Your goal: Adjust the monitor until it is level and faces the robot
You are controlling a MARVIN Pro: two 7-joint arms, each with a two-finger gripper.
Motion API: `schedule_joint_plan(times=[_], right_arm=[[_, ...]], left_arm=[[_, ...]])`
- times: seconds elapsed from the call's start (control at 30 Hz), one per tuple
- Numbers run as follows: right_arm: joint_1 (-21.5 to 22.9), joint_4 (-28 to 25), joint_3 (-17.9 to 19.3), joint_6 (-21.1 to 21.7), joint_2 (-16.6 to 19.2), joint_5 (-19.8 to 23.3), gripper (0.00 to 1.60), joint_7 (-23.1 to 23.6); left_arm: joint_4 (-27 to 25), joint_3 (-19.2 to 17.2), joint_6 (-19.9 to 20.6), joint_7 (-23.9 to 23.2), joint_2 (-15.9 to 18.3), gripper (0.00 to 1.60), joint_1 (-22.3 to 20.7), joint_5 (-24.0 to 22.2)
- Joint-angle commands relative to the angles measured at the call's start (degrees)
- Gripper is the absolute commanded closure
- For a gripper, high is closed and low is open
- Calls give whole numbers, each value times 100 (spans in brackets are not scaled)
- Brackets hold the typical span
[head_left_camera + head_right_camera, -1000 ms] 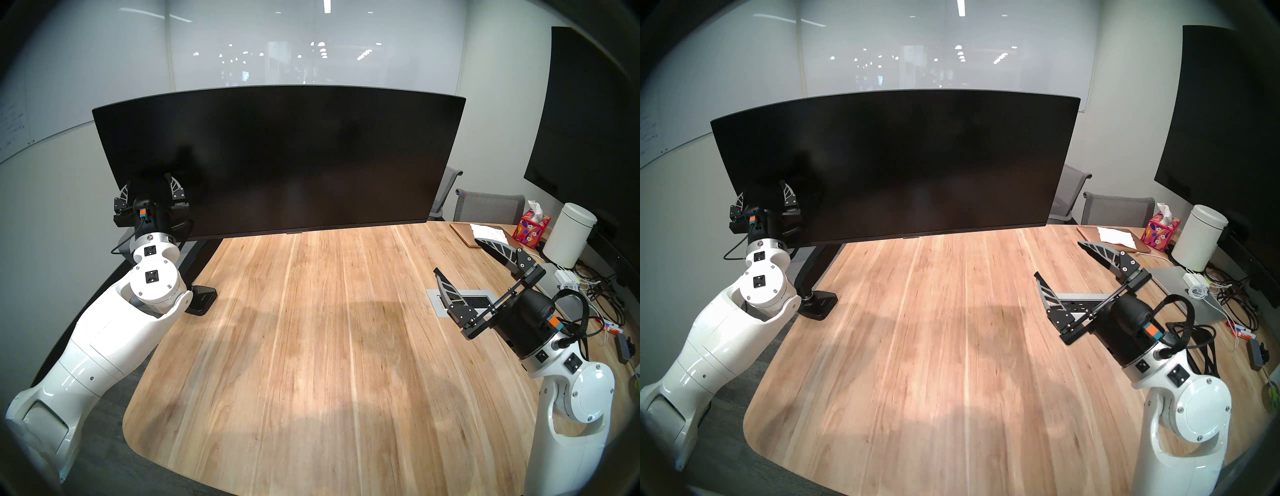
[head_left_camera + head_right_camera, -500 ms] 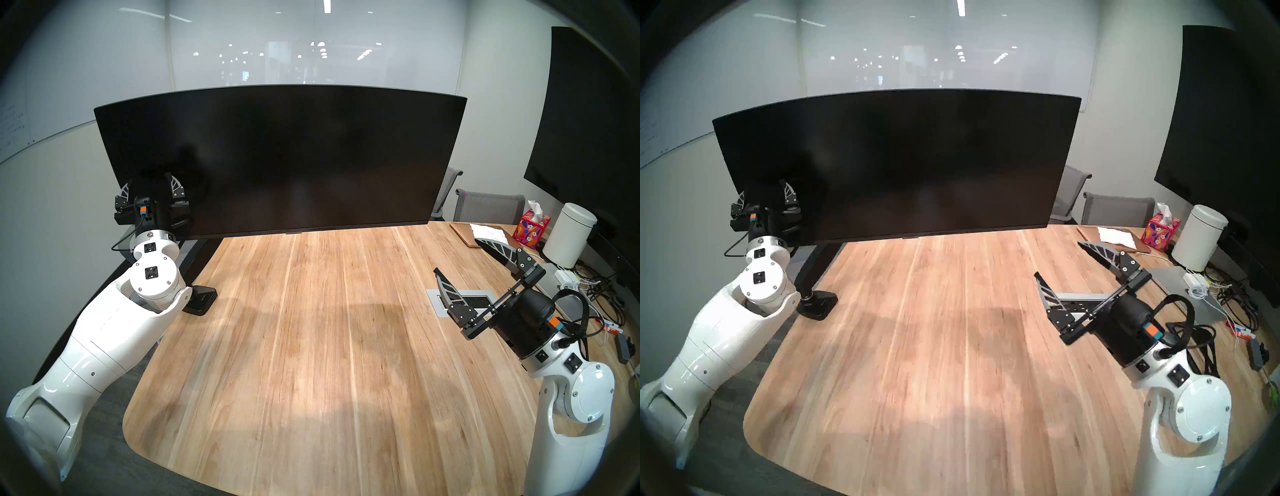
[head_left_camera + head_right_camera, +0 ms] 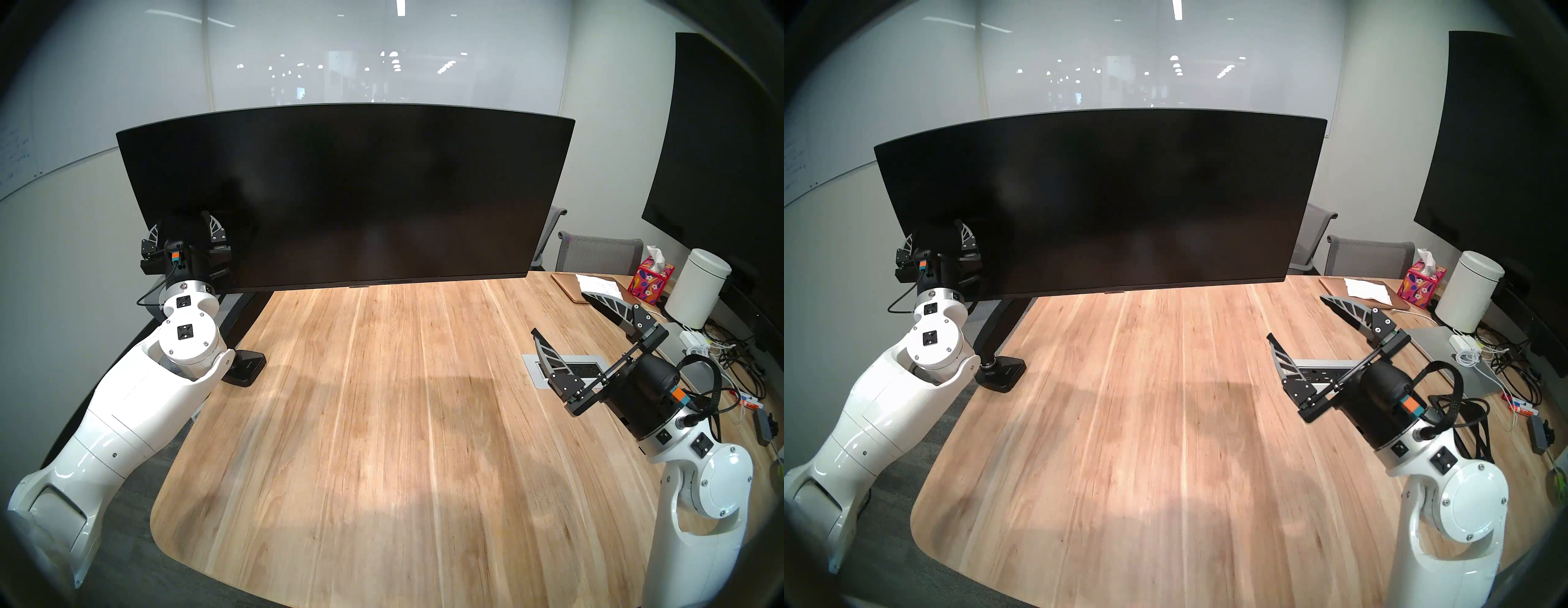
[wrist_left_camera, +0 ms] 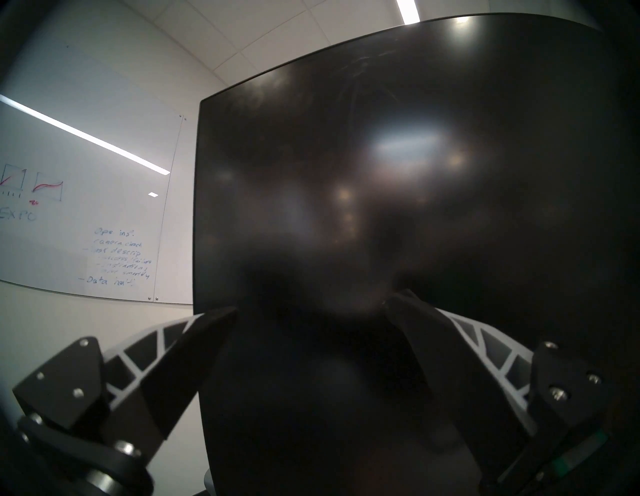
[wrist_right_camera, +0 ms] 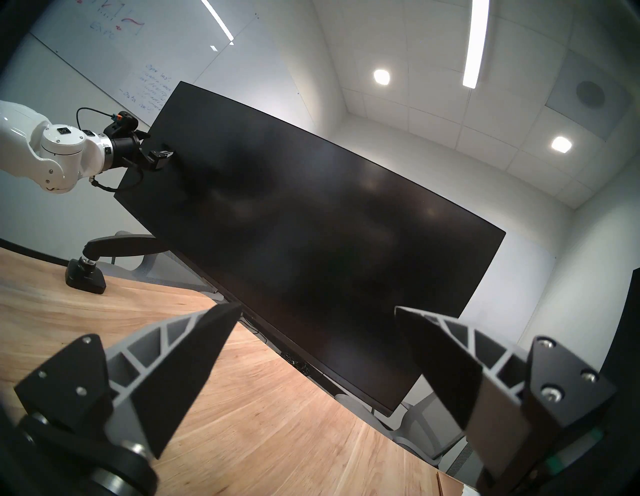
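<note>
Fingers of my left claw (image 3: 183,227) face the monitor (image 3: 343,195) at its lower left edge, spread, both in front; contact unclear. Screen faces me, long axis near level, above the table (image 3: 382,424). My right claw (image 3: 560,316) hangs wide open, empty, near a tissue box (image 3: 650,283) and canister (image 3: 698,293).

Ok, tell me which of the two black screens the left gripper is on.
The curved monitor on the table arm: the left gripper is in front of its lower left edge. The flat wall screen hangs untouched at far right.
</note>
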Motion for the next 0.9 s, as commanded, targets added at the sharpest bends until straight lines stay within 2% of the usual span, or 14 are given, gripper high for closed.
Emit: schedule_joint_plan(times=[0.0, 0.5, 0.87], right_arm=[[13, -98, 4, -4, 12, 36, 0, 15], [13, -98, 4, -4, 12, 36, 0, 15], [13, -97, 3, -5, 12, 34, 0, 14]], left_arm=[[55, -29, 28, -5, -19, 0, -129, -3], [-419, -49, 22, 185, 180, 0, 313, 123], [-881, -27, -58, 446, 393, 0, 887, 353]])
